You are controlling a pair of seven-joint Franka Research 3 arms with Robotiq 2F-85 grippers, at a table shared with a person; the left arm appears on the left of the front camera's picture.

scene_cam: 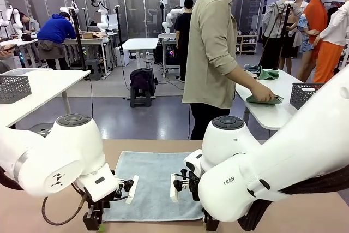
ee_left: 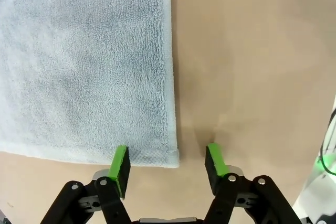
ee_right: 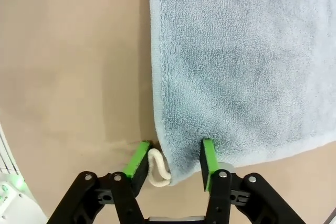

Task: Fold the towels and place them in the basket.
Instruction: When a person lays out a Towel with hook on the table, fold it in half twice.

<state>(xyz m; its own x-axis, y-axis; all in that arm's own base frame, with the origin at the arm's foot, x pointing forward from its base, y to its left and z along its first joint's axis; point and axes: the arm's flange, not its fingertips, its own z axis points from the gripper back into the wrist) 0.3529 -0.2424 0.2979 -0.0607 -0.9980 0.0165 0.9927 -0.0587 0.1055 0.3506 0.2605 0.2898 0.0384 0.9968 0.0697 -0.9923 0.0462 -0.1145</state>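
The left fingers (ee_left: 121,165) stand apart astride one near corner of the towel (ee_left: 84,56), one pad on cloth and one on bare table (ee_left: 252,51). The right fingers (ee_right: 207,157) are also apart, bracketing the other near corner and its white loop (ee_right: 157,169). The towel lies flat, its length running away from the robot. The right arm (scene_cam: 283,156) reads "FRAN".

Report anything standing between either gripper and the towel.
Nothing visible does. The left gripper straddles one corner of the towel; the right gripper straddles the corner with the loop.
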